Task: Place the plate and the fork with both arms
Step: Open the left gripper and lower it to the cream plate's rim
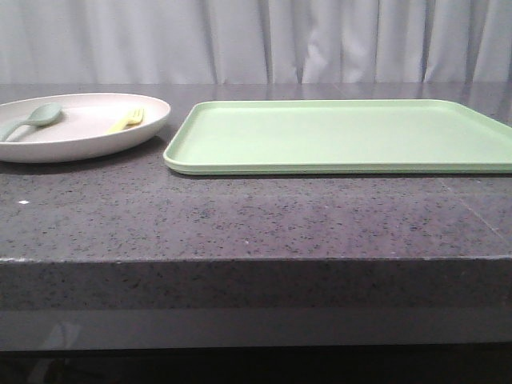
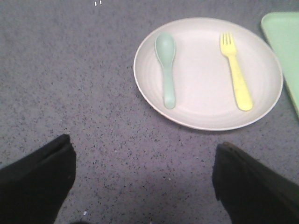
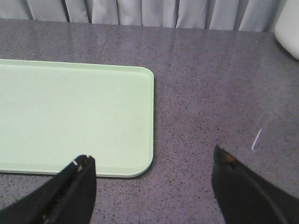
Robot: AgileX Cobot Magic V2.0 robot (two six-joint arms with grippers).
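On the left of the speckled dark-grey stone surface (image 1: pixel 240 220), we are seeing the round, matte, pinkish-cream plate (image 1: pixel 76 140) holding a pale grey-green spoon (image 2: pixel 166 67) and, well apart to its right, the small yellow plastic fork (image 2: pixel 236 77). Just beside the plate is lying a flat rectangular light-green tray (image 1: pixel 344 136). Left gripper (image 2: pixel 145 179) and right gripper (image 3: pixel 152 186) are hovering, jaws wide, holding nothing.
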